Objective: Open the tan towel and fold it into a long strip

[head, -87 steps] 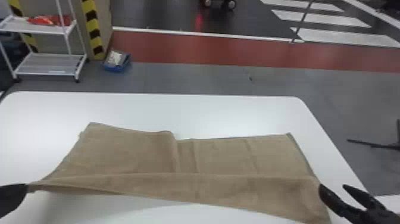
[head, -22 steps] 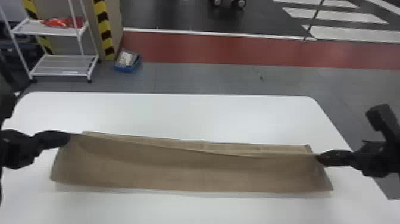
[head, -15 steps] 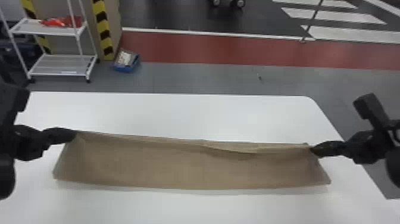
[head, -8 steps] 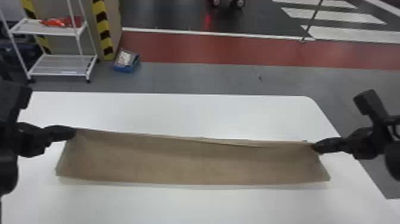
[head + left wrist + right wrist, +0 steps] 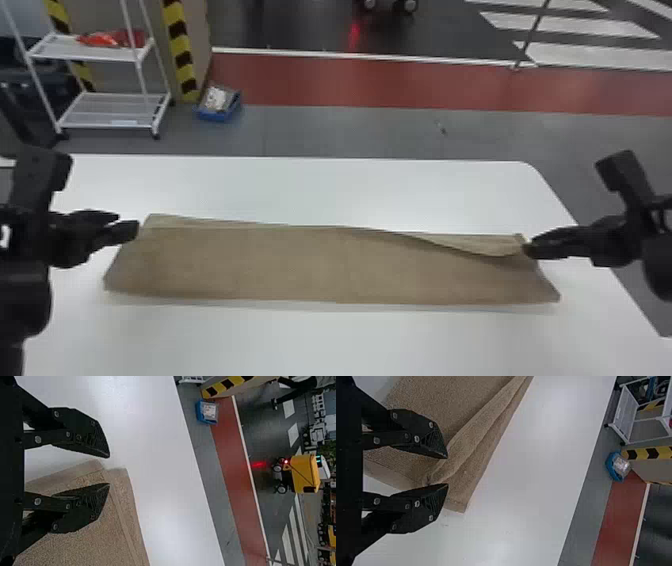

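1. Grey floor with a red band across it lies past the table; a white rack and a blue bin stand on the floor, far left.
2. On the white table, the towel lies in a long strip running left to right, one layer over another. The lower layer peeks out along parts of the far side, and the upper layer's edge dips near the right end.
3. At the towel's far left corner is the left gripper, its fingers partly open, nothing pinched.
4. At the far right corner is the right gripper, its fingers also partly open. Whether they touch the cloth, I cannot tell.
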Motion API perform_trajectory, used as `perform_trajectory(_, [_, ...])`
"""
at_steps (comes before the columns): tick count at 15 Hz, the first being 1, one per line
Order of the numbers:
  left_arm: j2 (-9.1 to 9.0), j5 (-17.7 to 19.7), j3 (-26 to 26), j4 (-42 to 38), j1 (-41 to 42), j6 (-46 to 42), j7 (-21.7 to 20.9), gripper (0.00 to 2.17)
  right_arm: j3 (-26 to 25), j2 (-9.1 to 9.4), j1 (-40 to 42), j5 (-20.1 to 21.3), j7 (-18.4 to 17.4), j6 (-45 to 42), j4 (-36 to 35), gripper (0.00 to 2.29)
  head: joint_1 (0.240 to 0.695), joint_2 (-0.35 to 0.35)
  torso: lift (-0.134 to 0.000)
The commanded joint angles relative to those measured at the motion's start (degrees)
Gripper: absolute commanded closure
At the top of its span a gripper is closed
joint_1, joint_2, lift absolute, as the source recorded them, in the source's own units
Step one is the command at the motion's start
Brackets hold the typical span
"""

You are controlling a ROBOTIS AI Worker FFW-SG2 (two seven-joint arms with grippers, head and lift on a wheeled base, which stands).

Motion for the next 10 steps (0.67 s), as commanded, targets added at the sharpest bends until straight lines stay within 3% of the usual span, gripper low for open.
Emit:
perform_trajectory(1, [-0.16,2.73,0.12,-1.21,1.16,-0.69,2.13,0.01,-0.69,0.78,0.35,-0.07,-4.59,0.27,-0.34,0.06,0.695,-0.114,-0.12])
perform_trajectory(3, [-0.16,5.36,0.74,-3.06,2.3,-1.04,5.56,0.02,-1.57,1.4,1.23,-0.42,-6.7,0.45,-2.36,0.06,0.695,-0.128,-0.12])
perform_trajectory(5, [-0.16,10.46,3.02,-5.96,5.29,-2.27,8.99,0.02,-3.59,2.63,4.74,-2.09,-8.19,0.8,-7.28,0.06,0.695,-0.128,-0.12])
perform_trajectory(7, [-0.16,20.66,7.51,-8.24,8.71,-5.43,10.3,0.03,-6.4,6.58,9.67,-5.87,-10.91,1.15,-15.1,0.06,0.695,-0.114,-0.12])
perform_trajectory(8, [-0.16,28.22,10.58,-8.77,10.91,-8.6,10.65,0.03,-7.01,9.57,13.09,-8.94,-14.08,1.33,-20.29,0.06,0.695,-0.106,-0.12])
perform_trajectory(9, [-0.16,36.65,13.22,-8.77,13.2,-11.41,11.01,0.03,-6.84,12.47,17.05,-12.64,-19.62,0.8,-24.77,0.06,0.695,-0.095,-0.12])
perform_trajectory(10, [-0.16,42.63,15.07,-8.59,15.13,-12.82,11.36,0.03,-6.14,15.11,20.13,-15.36,-24.01,-0.43,-27.49,0.06,0.695,-0.083,-0.12])
